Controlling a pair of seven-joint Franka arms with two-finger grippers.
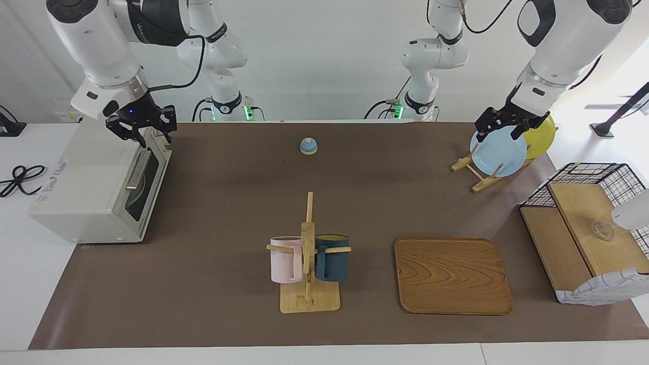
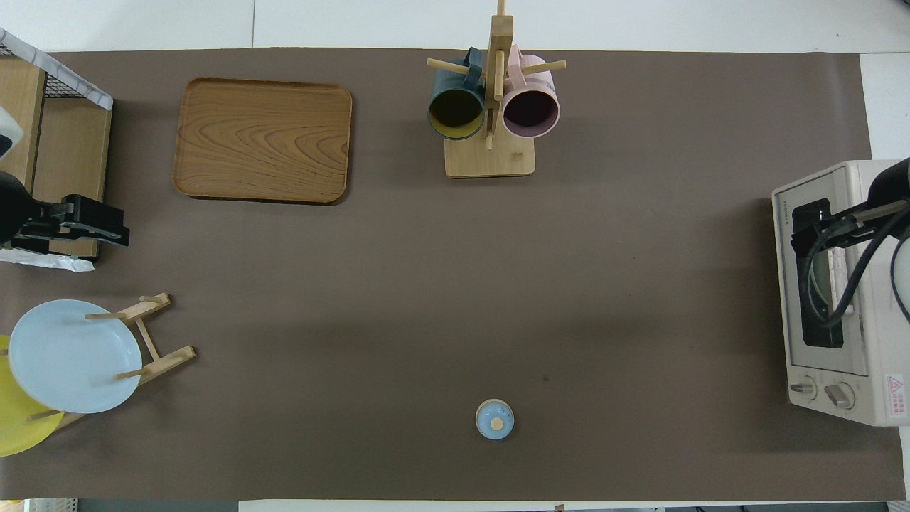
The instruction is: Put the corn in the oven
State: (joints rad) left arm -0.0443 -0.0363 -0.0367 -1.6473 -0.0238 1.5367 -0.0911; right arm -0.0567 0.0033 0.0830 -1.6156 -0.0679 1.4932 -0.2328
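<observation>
No corn shows in either view. The cream-white oven (image 1: 86, 187) stands at the right arm's end of the table, its dark glass door shut and its bar handle (image 1: 137, 170) facing the table's middle. It also shows in the overhead view (image 2: 853, 355). My right gripper (image 1: 152, 139) is open and empty, just above the top edge of the oven door; in the overhead view it (image 2: 807, 238) covers part of the door. My left gripper (image 1: 499, 133) is open and empty, in the air over the left arm's end of the table, and it shows in the overhead view (image 2: 121, 231).
A plate rack holds the blue plate and a yellow plate (image 1: 540, 137) at the left arm's end. A wire and wood shelf (image 1: 583, 228), a wooden tray (image 1: 451, 276), a mug stand (image 1: 308, 299) with a pink and a dark mug, and a small blue knobbed lid (image 1: 308, 146) are on the table.
</observation>
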